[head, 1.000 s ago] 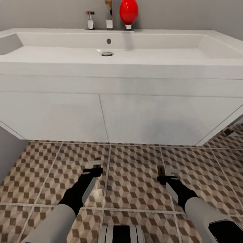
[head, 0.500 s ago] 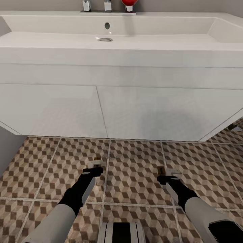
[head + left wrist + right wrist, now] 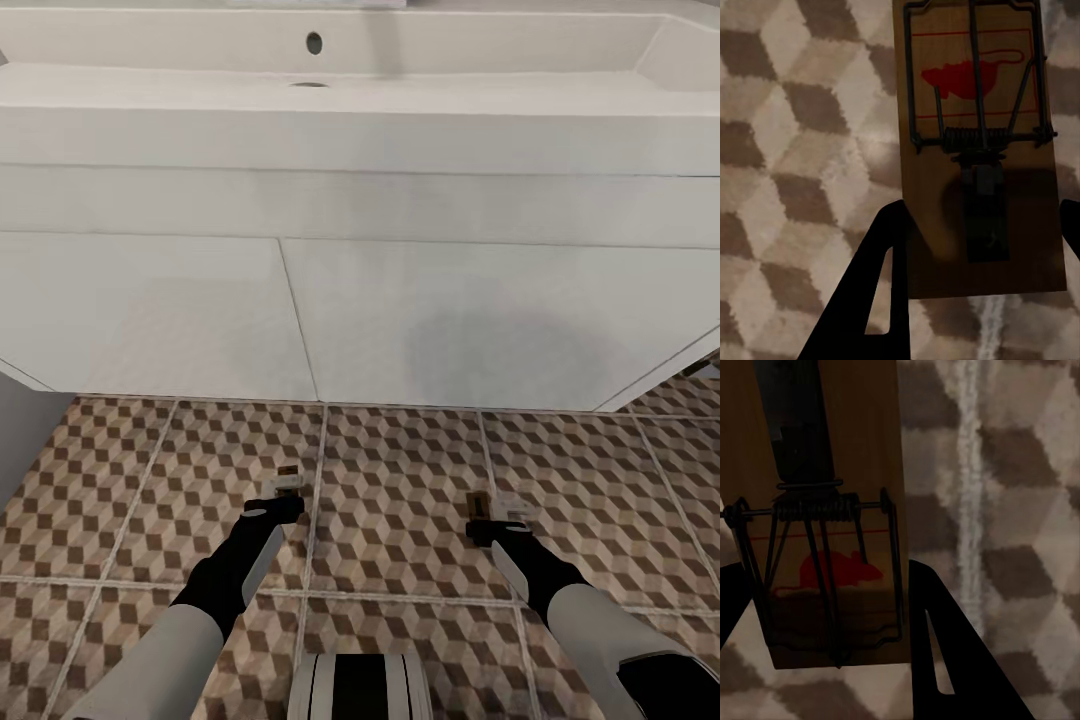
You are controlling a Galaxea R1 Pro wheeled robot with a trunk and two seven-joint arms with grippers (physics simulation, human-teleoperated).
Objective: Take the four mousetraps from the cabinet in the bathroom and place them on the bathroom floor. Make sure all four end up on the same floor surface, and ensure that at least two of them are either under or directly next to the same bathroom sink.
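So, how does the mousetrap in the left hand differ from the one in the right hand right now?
In the wrist views, the left hand's mousetrap has its wire bar and red mouse print at the far end from the hand, while the right hand's mousetrap has them at the near end. In the head view, the left hand's trap is partly hidden by its gripper, while the right hand's trap shows its flat wooden face. Both are wooden traps gripped above the bathroom floor.

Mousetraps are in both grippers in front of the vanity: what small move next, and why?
Probably lower both arms. Each wooden mousetrap, left and right, sits between dark fingers above the cube-patterned tile floor, just before the white two-door vanity, so releasing lower should avoid a drop.
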